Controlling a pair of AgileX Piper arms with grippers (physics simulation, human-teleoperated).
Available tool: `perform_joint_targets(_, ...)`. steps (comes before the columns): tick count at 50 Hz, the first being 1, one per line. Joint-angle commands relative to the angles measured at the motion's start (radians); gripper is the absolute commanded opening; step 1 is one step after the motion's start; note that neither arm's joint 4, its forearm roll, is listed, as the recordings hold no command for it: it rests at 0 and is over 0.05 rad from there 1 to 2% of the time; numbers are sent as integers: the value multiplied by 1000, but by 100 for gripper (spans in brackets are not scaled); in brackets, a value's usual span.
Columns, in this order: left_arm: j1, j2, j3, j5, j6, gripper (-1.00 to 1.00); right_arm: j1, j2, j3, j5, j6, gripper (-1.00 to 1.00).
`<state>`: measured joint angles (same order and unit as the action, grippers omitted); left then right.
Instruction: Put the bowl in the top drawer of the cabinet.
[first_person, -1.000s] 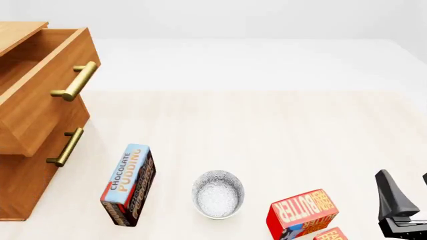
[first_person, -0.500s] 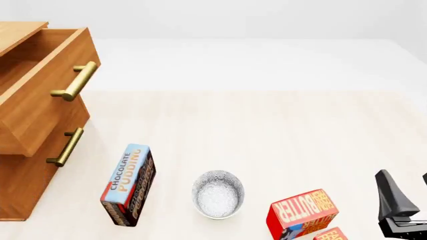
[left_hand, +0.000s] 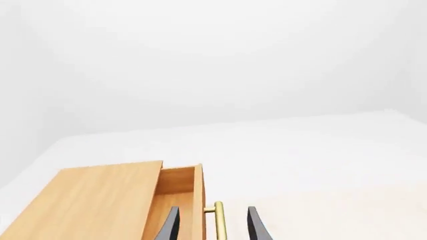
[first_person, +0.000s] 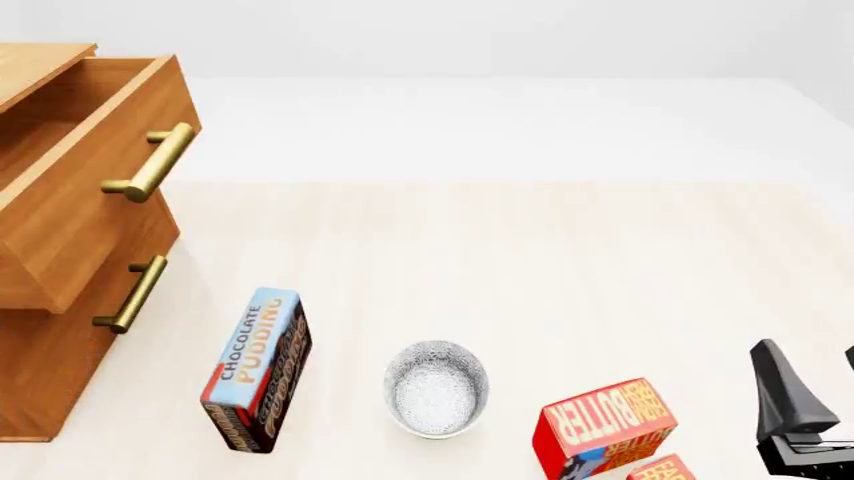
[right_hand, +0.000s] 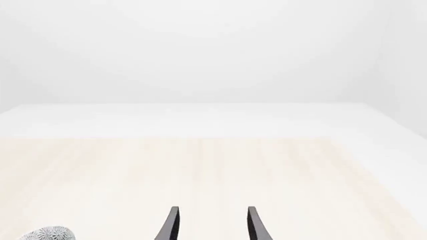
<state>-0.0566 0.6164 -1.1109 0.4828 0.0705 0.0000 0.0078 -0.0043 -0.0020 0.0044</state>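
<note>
The bowl, white with a fine dark pattern, stands upright on the table near the front; its rim also shows in the right wrist view. The cabinet stands at the left with its top drawer pulled out and nothing visible inside. My left gripper is open and out of the front view; the drawer's brass handle shows beyond the gap between its fingers. My right gripper is open at the front right, well right of the bowl, holding nothing; its fingers point over bare table.
A chocolate pudding box stands left of the bowl. A red butter box and a second red box sit between the bowl and my right gripper. The lower drawer's handle is below the open drawer.
</note>
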Motion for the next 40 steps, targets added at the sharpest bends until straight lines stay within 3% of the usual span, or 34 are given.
perform_joint_targets(1, 32, 87, -30, 13, -54, 100, 0, 0, 0, 0, 0, 100)
perform_joint_targets(22, 83, 185, -32, 15, -130, 100, 0, 0, 0, 0, 0, 100)
perform_joint_targets(24, 79, 206, -31, 29, -161, 100, 0, -1, 0, 0, 0, 100)
perform_joint_targets(27, 96, 195, -26, 12, -134, 100, 0, 0, 0, 0, 0, 100)
perform_joint_targets(40, 81, 227, 2, 14, -159, 100, 0, 0, 0, 0, 0, 100)
